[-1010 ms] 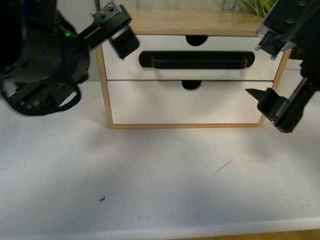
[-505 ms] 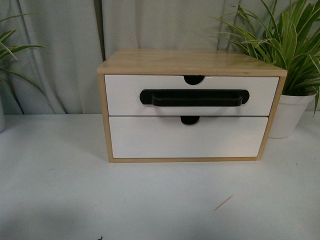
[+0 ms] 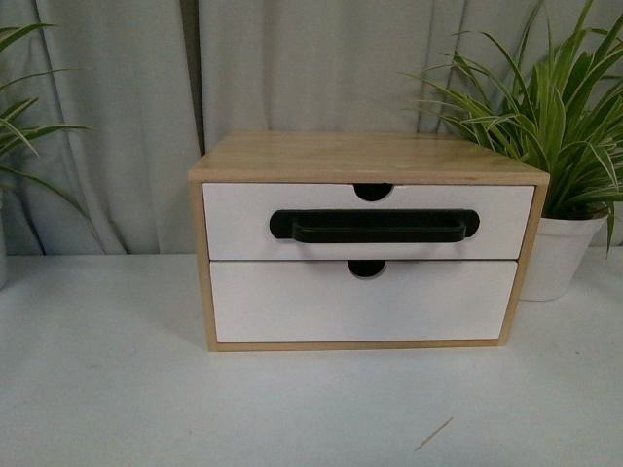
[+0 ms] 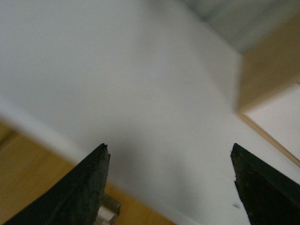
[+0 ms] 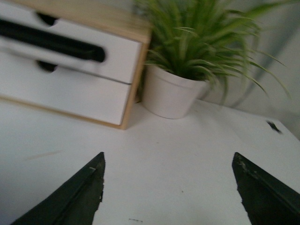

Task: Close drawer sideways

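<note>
The drawer is the upper one of a light wood cabinet. It has a white front, a long black bar handle and a semicircular notch in its top edge. Its front sits flush with the cabinet frame. It also shows in the right wrist view. Neither gripper shows in the front view. My left gripper is open and empty over the white table near its front edge, the cabinet corner off to one side. My right gripper is open and empty above the table, away from the cabinet.
Below it is a white drawer front without a handle. A potted plant in a white pot stands right of the cabinet, also seen in the right wrist view. More leaves at far left. Grey curtain behind. A thin stick lies on the white table.
Both arms, which flanked the cabinet a second ago, have left the front view. The view has tilted upward, so the cabinet sits lower in frame.
</note>
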